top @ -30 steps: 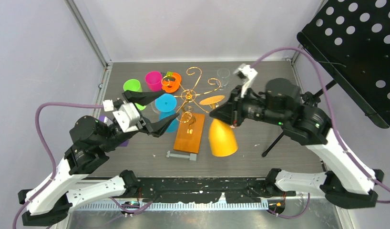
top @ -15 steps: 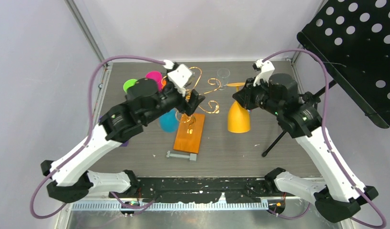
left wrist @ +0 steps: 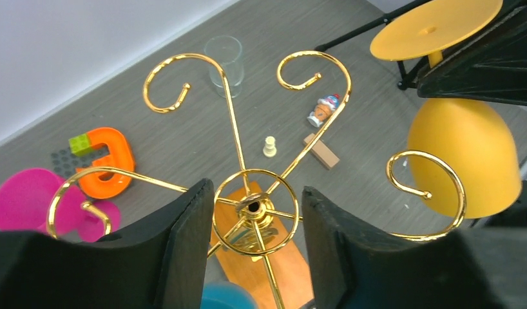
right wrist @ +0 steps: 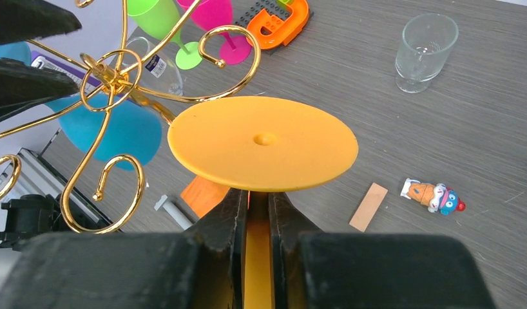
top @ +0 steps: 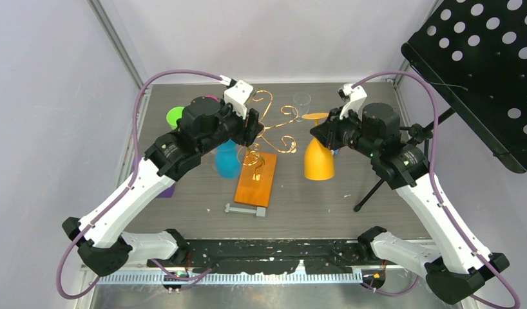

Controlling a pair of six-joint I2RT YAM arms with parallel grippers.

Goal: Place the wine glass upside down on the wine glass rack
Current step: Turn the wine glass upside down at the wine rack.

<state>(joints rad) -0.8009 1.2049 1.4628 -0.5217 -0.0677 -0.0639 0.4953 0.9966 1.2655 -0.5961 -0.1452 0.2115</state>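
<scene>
The wine glass (top: 319, 164) is yellow and hangs upside down, bowl low and round foot (right wrist: 264, 141) on top. My right gripper (top: 322, 132) is shut on its stem (right wrist: 258, 257), just under the foot, holding it right of the wine glass rack (top: 274, 125). The rack is gold scrolled wire on an orange wooden base (top: 256, 179). My left gripper (left wrist: 258, 193) is open, one finger on either side of the rack's central ring (left wrist: 254, 209). The glass bowl (left wrist: 460, 154) sits beside a right-hand scroll.
A blue glass (top: 227, 161) stands left of the rack, with a green one (top: 178, 116) further back. A clear tumbler (top: 302, 98) stands behind. A grey bolt (top: 245, 210) lies near the base. A toy figure (right wrist: 433, 194) and wood block (right wrist: 368, 206) lie right. A black perforated stand (top: 480, 64) looms far right.
My left arm swung from the left side over the rack and its jaws narrowed round the central ring. My right arm turned the yellow glass bowl-down and carried it back beside the rack.
</scene>
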